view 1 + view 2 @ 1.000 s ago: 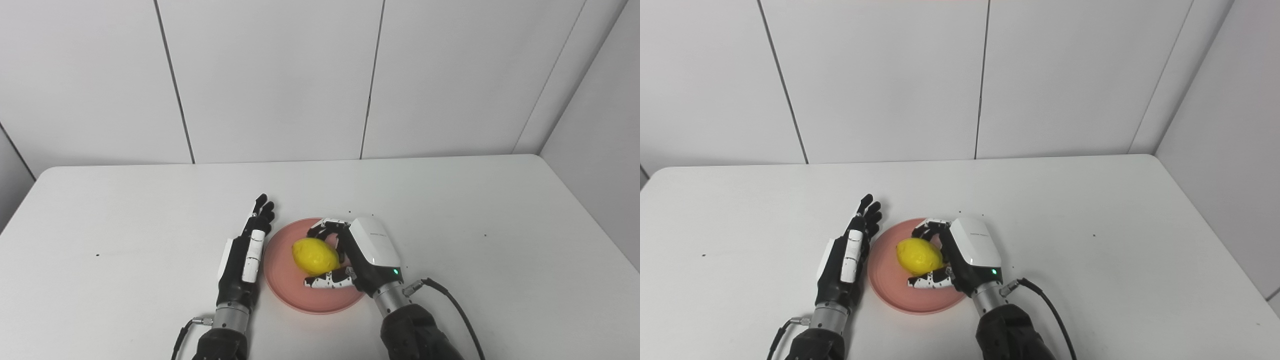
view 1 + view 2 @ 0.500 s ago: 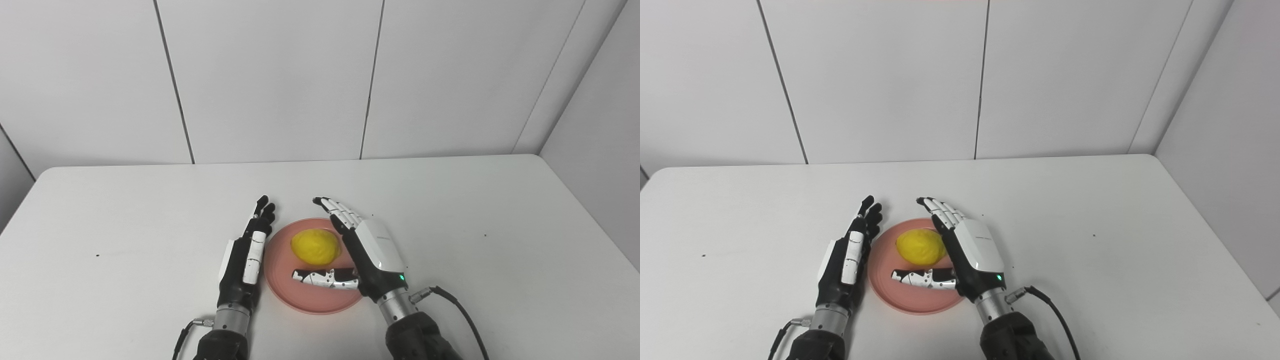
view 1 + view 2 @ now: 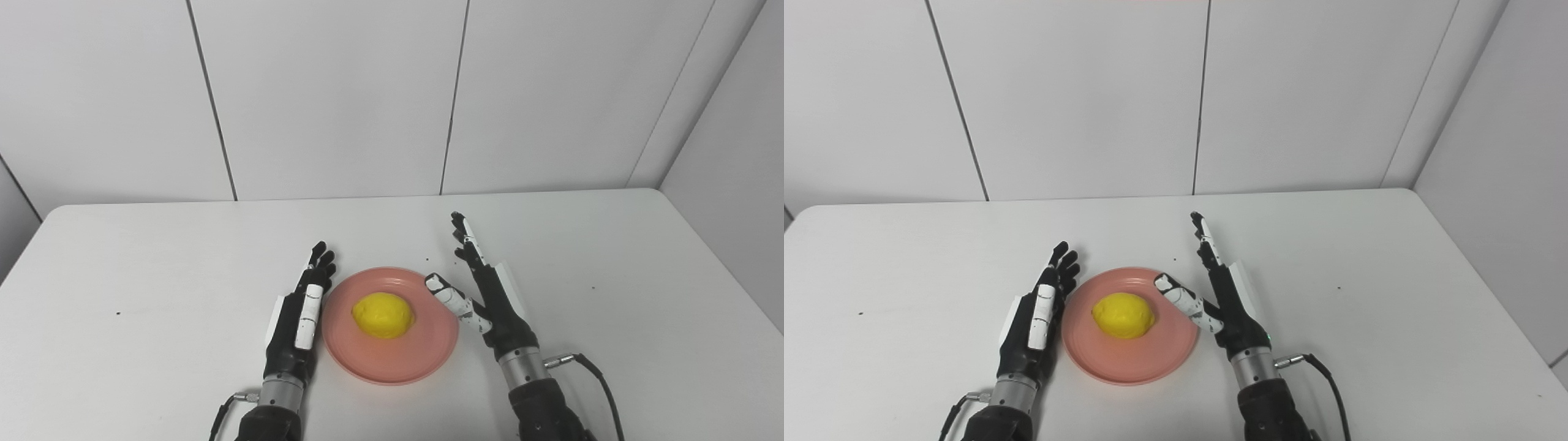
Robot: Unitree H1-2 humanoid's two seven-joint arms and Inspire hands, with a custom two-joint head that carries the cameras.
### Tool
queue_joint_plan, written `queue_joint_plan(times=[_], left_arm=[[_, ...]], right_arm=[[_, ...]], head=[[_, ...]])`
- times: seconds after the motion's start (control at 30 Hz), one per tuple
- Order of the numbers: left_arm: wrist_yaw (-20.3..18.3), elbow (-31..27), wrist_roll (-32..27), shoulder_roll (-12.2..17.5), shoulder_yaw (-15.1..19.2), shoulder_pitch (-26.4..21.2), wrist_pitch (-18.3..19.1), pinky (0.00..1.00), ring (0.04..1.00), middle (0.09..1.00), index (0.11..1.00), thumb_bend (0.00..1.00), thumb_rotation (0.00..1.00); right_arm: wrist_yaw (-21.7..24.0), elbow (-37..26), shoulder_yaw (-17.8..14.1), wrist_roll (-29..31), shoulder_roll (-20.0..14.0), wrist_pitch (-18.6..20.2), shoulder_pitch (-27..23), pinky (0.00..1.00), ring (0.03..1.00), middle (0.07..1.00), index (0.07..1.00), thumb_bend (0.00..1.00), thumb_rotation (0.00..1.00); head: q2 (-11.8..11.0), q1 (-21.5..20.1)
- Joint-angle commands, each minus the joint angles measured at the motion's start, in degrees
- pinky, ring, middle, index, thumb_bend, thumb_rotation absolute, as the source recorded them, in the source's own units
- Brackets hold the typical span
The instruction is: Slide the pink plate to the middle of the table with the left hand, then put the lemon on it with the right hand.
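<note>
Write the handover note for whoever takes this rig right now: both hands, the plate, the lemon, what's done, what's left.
Left hand: open, fingers straight, beside the pink plate's left rim, holding nothing.
Right hand: open, at the plate's right rim, thumb tip over the rim, holding nothing.
Lemon: lying on the plate, near its centre, free of both hands.
The plate sits near the middle of the white table, toward its near edge.
Done: plate positioned, lemon placed and released.
Left: probably only drawing both hands clear.

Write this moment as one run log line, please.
lemon: on plate | left hand: open, beside plate | right hand: open, off lemon
</note>
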Motion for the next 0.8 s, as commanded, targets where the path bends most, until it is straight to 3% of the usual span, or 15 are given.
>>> queue_joint_plan(times=[0.0,0.2,0.43,0.6,0.77], left_arm=[[-0.4,-0.2,-0.5,0.6,0.4,1.0,-0.3,0.99,0.965,0.960,0.963,0.73,1.00],[-0.4,0.1,-0.4,0.8,0.6,0.8,-0.4,0.99,0.965,0.958,0.963,0.74,1.00],[-0.4,0.0,-0.3,1.0,0.7,0.8,-0.4,0.98,0.970,0.962,0.967,0.77,1.00],[-0.3,0.0,0.0,1.2,0.7,0.7,-0.4,0.98,0.971,0.962,0.965,0.77,1.00],[-0.3,-0.2,-0.3,1.1,0.9,0.6,-0.5,0.98,0.966,0.961,0.961,0.76,1.00]], right_arm=[[-0.6,-0.5,-1.2,0.9,0.2,-2.7,-0.9,0.93,0.966,0.973,0.982,0.70,0.99],[-0.3,1.8,-3.1,4.5,1.3,-3.9,-0.9,0.87,0.928,0.953,0.962,0.69,0.96],[1.2,3.5,-3.4,8.5,1.9,-4.3,-0.8,0.96,0.964,0.974,0.974,0.70,1.00],[1.9,3.6,-3.0,9.3,2.4,-3.2,-0.3,0.97,0.959,0.970,0.973,0.72,1.00],[2.2,3.6,-2.5,9.0,2.8,-4.1,0.2,0.93,0.944,0.968,0.968,0.67,1.00]], head=[[-0.1,-0.2],[-0.2,-0.3],[-0.4,-0.3],[-0.1,-0.4],[0.1,-0.3]])
